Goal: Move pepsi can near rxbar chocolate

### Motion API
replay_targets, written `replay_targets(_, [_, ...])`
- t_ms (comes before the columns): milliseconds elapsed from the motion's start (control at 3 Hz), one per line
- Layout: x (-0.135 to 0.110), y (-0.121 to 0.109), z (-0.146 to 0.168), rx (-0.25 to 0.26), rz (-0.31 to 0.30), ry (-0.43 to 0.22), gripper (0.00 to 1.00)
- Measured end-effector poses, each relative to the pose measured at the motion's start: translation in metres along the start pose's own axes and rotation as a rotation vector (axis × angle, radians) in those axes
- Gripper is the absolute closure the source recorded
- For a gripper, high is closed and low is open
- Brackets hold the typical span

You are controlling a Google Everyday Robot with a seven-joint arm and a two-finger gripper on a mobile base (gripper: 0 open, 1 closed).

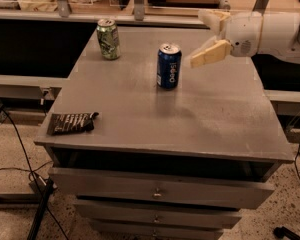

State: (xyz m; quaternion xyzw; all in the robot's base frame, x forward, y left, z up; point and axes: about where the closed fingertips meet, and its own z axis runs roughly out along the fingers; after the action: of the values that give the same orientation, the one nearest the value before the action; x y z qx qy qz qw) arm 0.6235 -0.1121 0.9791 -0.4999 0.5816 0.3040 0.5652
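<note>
The dark blue pepsi can (168,66) stands upright near the middle back of the grey cabinet top (190,119). The rxbar chocolate (71,123), a flat dark wrapper, lies at the front left corner of the top. My gripper (204,38) hovers just right of the pepsi can at about the height of its top. It is open and empty, with one tan finger (211,54) pointing toward the can and the other finger (212,18) above and behind it. It is not touching the can.
A green-and-white can (108,39) stands upright at the back left of the top. Drawers (155,191) sit below the front edge. A shelf rail with posts (135,4) runs behind. Cables (20,149) lie on the floor at left.
</note>
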Motion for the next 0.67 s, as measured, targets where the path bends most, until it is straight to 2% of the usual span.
replay_targets(333, [0.017,-0.002,0.008,0.017,0.004,0.042,0.00])
replay_targets(667, [0.039,-0.005,0.014,0.042,0.043,0.029,0.00])
